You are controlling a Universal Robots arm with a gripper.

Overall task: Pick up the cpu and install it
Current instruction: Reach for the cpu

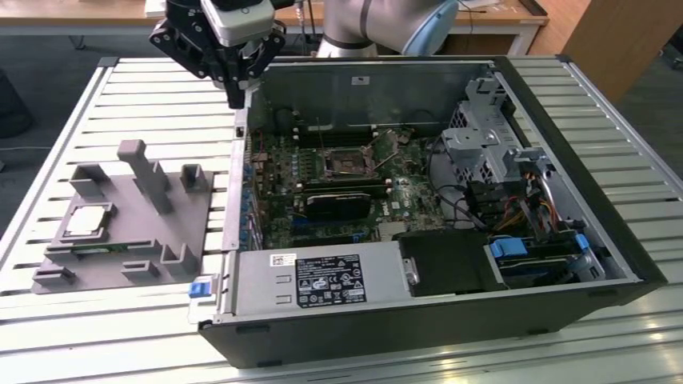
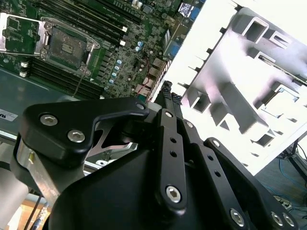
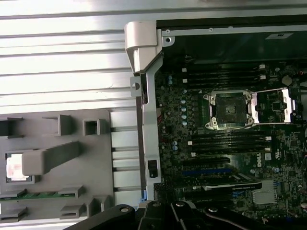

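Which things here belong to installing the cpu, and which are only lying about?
For the job: cpu on the grey tray, open socket, gripper.
Lying about: green circuit strip, power supply, drive cage.

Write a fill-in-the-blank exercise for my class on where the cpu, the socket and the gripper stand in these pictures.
1. The cpu lies on the grey ___, at the exterior view's left of the computer case.
2. The socket inside the case is ___: no chip sits in it.
3. The gripper hangs by the case's edge and carries ___.

Missing words: tray; empty; nothing.
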